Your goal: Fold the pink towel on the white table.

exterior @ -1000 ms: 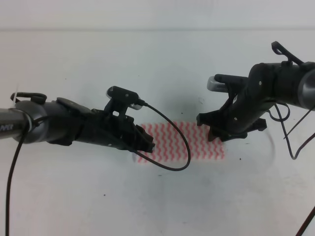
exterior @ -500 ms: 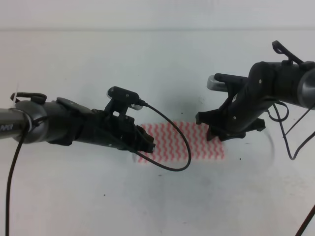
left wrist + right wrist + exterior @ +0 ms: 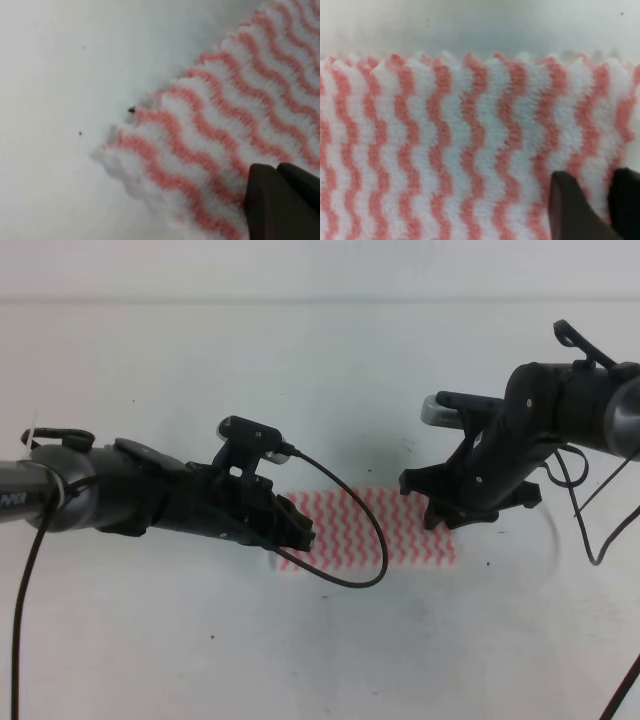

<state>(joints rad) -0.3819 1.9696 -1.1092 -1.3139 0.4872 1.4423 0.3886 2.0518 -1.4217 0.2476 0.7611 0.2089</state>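
PROGRESS: I judge at least one fold done, pink towel [image 3: 400, 530] lies as a flat strip mid white table [image 3: 200, 640] | LEFT: left gripper [image 3: 303, 534] over its left end, fingers nearly together, grip I can't tell | RIGHT: right gripper [image 3: 436, 515] at right end, narrow gap, pinch unclear | LEFT TO DO: a further fold, I reckon.

Non-task stuff only:
- Pale wall band [image 3: 320, 270] across the top of the exterior high view, plain, a faint line where it ends lower down.
- Dark speck [image 3: 133, 400] far left, small, on its own.
- Second speck [image 3: 488, 563] right of centre, just off the pink towel [image 3: 400, 535] at its lower right corner.
- Third speck [image 3: 213, 637] lower left, well apart from the others.
- Left wrist view: black crumb [image 3: 131, 109] touching the scalloped edge of the towel, and a fainter dot [image 3: 80, 133] near it on the bare surface.
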